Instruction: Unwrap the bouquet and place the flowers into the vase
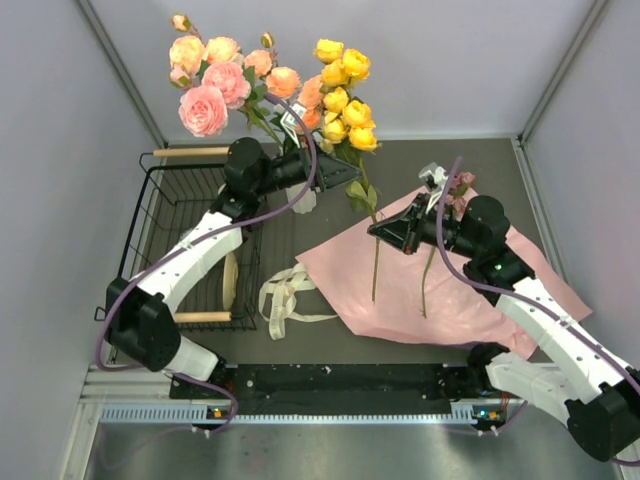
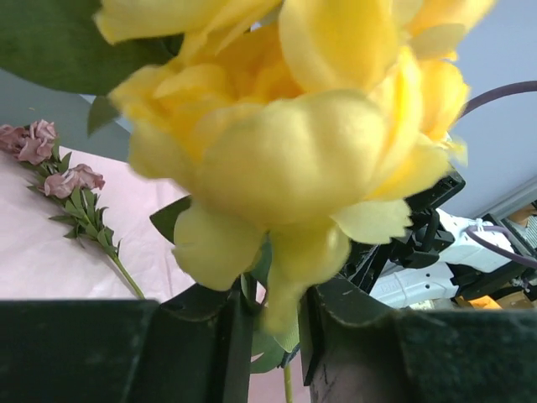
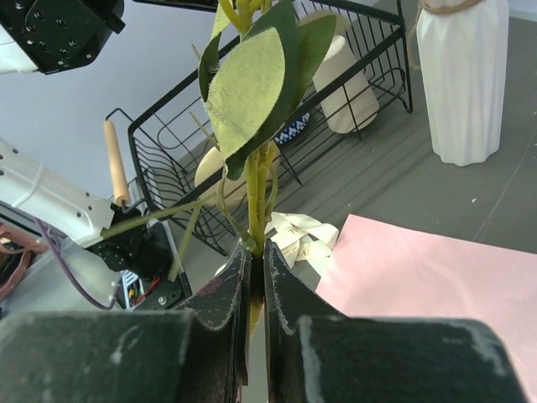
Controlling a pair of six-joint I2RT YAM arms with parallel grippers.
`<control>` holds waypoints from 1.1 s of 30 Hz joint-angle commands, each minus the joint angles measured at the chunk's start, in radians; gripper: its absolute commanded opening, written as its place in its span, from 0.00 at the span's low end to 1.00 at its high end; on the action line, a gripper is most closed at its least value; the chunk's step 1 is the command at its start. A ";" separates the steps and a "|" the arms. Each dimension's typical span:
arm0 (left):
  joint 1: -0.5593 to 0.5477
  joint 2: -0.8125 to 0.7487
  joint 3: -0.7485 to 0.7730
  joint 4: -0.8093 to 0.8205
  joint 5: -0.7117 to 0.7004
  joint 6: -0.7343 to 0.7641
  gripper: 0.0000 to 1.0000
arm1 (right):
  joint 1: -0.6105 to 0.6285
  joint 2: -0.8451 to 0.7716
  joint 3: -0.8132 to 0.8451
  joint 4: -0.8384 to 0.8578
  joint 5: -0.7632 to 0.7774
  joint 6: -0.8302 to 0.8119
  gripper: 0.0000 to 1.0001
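Two arms work at the centre of the top view. The left gripper (image 1: 348, 178) sits at 12 o'clock of table centre, on the stem of the yellow roses (image 1: 345, 95) just under the blooms; its jaw gap is unreadable here. The right gripper (image 1: 378, 230), at 5 o'clock of the left one, is clamped on the same stem lower down. The stem end hangs toward 6 over the paper wrap (image 1: 470, 300), which lies open and flat at 3–4 o'clock, pink side up. The mauve rose (image 1: 460, 185) lies on the wrap, partly under the right arm. The vase (image 1: 306, 200) is at 8 o'clock of the left gripper, mostly hidden by that arm. The pink and peach roses (image 1: 215, 75) rise above it toward 11. The ribbon (image 1: 285, 295) lies loose at 6 of the vase. The basket (image 1: 185, 230) is at 9.

Left wrist: a yellow bloom fills the frame. The fingers (image 2: 210, 344) are slightly apart with stem and leaf between them; can't tell if they pinch. The mauve rose lies on the wrap at 9.

Right wrist: the fingers (image 3: 226, 302) are pressed together on the green stem, with a leaf at 12. The vase stands upright at 1, off the wrap. A beige cup (image 3: 348, 84) and a blue-patterned bowl (image 3: 294, 130) are in the basket.
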 commanded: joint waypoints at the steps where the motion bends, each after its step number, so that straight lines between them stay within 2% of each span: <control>1: 0.003 -0.047 0.040 0.060 -0.025 0.040 0.25 | 0.023 0.001 0.048 0.039 -0.053 -0.031 0.00; 3: 0.003 -0.038 0.060 0.086 -0.008 0.029 0.20 | 0.026 0.004 0.051 0.036 -0.059 -0.039 0.00; 4: 0.003 -0.035 0.062 0.096 0.000 0.024 0.07 | 0.030 0.004 0.057 0.019 -0.057 -0.043 0.00; 6: 0.003 -0.036 0.069 0.113 -0.006 0.020 0.00 | 0.027 0.004 0.068 -0.004 -0.051 -0.055 0.00; 7: 0.003 -0.042 0.069 0.121 -0.008 0.021 0.00 | 0.029 -0.001 0.071 -0.012 -0.045 -0.059 0.00; 9: 0.005 -0.051 0.069 0.144 -0.005 0.034 0.00 | 0.029 -0.004 0.065 -0.020 -0.005 -0.060 0.16; 13: 0.003 -0.085 0.076 0.124 -0.022 0.086 0.00 | 0.029 -0.011 0.071 -0.063 0.091 -0.066 0.41; 14: 0.003 -0.094 0.076 0.118 -0.023 0.112 0.00 | 0.027 -0.016 0.069 -0.063 0.130 -0.066 0.53; 18: 0.002 -0.154 0.065 0.042 -0.100 0.243 0.00 | 0.027 -0.039 0.059 -0.114 0.281 -0.072 0.65; 19: 0.003 -0.180 0.071 -0.023 -0.121 0.280 0.00 | 0.029 -0.045 0.057 -0.118 0.327 -0.077 0.68; 24: 0.002 -0.266 0.079 -0.163 -0.323 0.573 0.00 | 0.029 -0.077 0.037 -0.130 0.437 -0.086 0.72; 25: 0.002 -0.289 0.079 -0.175 -0.415 0.640 0.00 | 0.029 -0.080 0.039 -0.141 0.459 -0.086 0.72; 31: 0.005 -0.331 0.049 -0.115 -0.655 0.800 0.00 | 0.027 -0.063 0.040 -0.142 0.446 -0.079 0.72; 33: 0.005 -0.320 0.063 -0.100 -0.671 0.831 0.00 | 0.027 -0.063 0.039 -0.141 0.444 -0.069 0.72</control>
